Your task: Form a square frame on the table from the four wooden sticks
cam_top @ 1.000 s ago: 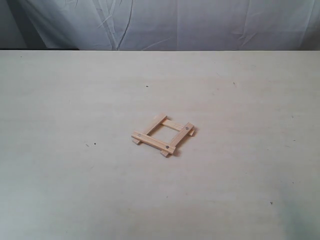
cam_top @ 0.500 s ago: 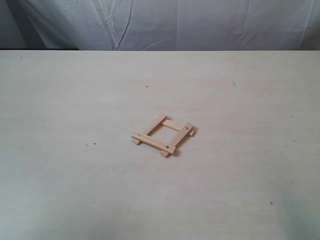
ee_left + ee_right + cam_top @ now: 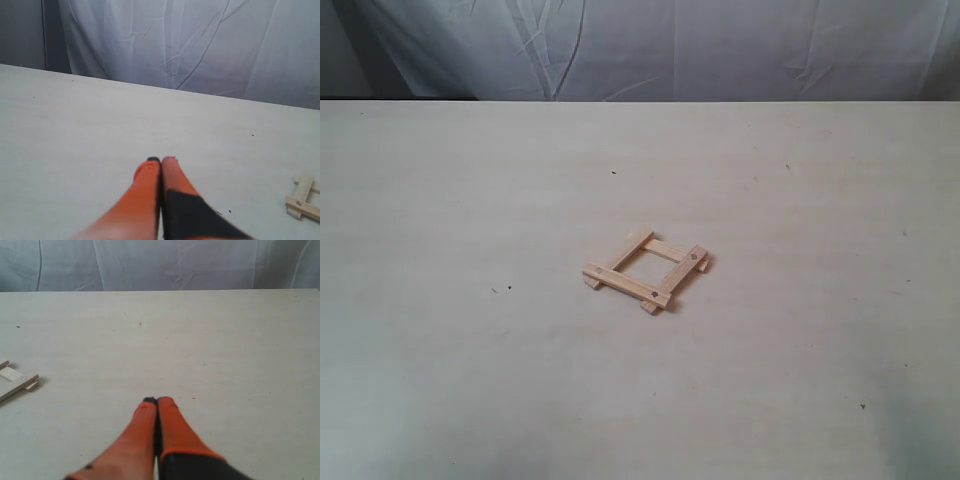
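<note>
Close before the left wrist camera, the left gripper (image 3: 161, 161) has its orange jaws pressed together with nothing between them, above bare table (image 3: 470, 380). The right gripper (image 3: 158, 400) is the same: jaws closed tip to tip, holding nothing. Both are well apart from the square frame (image 3: 627, 284), which shows only at the edge of each wrist view. Farther out, near the middle of the table, the four wooden sticks (image 3: 667, 251) lie flat as that small open square, overlapped at the corners and turned at a slant to the table's edges. The nearest stick crosses over the ends of the two side sticks. Dark dots show at three corners. Behind the table's far edge hangs a creased pale cloth (image 3: 720, 50).
</note>
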Available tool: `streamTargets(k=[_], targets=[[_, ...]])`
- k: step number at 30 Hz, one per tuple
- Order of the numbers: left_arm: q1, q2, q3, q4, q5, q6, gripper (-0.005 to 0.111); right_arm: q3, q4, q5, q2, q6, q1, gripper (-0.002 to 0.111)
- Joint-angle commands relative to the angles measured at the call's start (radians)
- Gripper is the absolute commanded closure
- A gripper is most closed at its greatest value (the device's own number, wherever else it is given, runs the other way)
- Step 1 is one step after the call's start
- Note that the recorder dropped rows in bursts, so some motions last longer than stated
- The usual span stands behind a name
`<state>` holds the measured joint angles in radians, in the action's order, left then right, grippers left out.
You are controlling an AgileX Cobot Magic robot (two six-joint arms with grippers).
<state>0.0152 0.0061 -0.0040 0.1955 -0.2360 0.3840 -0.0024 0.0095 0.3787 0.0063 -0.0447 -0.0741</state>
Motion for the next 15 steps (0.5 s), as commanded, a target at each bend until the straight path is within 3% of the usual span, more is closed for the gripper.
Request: streamTargets(k=[1,7,12,15], targets=[[0.004,-0.006,0.004,0.000,-0.008,0.000,0.107,0.002,0.000,-0.014,-0.006,0.003,0.005,0.109],[0.004,-0.006,0.004,-0.006,-0.006,-0.011,0.107,0.002,0.000,-0.014,-0.006,0.001,0.005,0.109],[0.004,-0.006,0.004,-0.181,-0.002,-0.263,0.107,0.002,0.000,-0.014,-0.006,0.001,0.005,0.109],[0.004,-0.006,0.004,-0.222,0.000,-0.323,0.107,0.002,0.000,-0.014,-0.006,0.001,0.005,0.109]])
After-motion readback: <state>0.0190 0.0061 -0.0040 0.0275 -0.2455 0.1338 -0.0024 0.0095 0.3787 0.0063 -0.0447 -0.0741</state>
